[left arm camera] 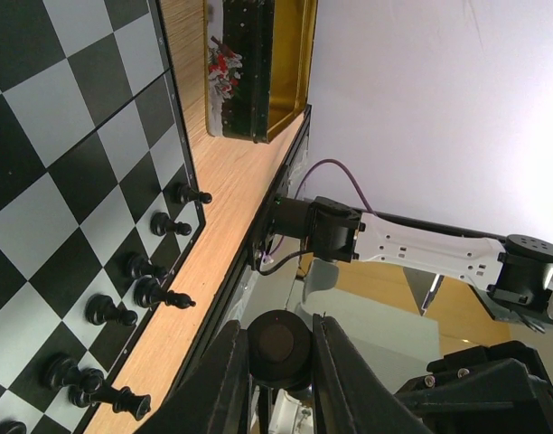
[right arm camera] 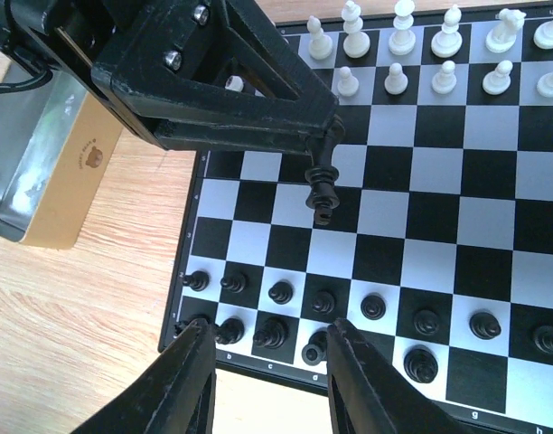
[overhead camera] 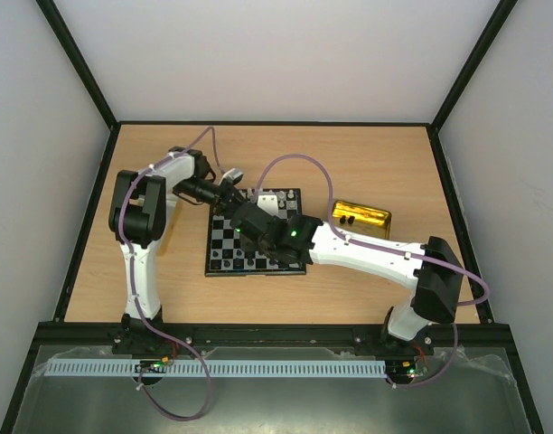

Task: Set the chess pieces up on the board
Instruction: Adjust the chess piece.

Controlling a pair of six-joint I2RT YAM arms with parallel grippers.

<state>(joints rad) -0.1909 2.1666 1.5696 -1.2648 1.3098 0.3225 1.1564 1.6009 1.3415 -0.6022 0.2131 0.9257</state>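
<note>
The board point(overhead camera: 224, 262) lies mid-table, and its squares also fill the right wrist view point(right arm camera: 457, 226). White chess pieces point(right arm camera: 398, 54) stand in two rows at its far side. Black chess pieces point(right arm camera: 374, 306) stand along the near two rows. My left gripper point(right arm camera: 329, 145) hangs over the board's left half, shut on a black piece point(right arm camera: 323, 192) that points down over the third rank. In the left wrist view that piece's round base point(left arm camera: 276, 344) sits between the fingers point(left arm camera: 224, 380). My right gripper point(right arm camera: 269, 362) is open above the near black rows, holding nothing. One black piece point(right arm camera: 313, 351) by its right finger seems tipped.
A shiny gold tray point(overhead camera: 362, 217) sits right of the board, with dark sides in the left wrist view point(left arm camera: 258, 72). A silver-grey tin point(right arm camera: 37, 172) stands just off the board's left edge. Black frame rails border the wooden table point(overhead camera: 376, 298).
</note>
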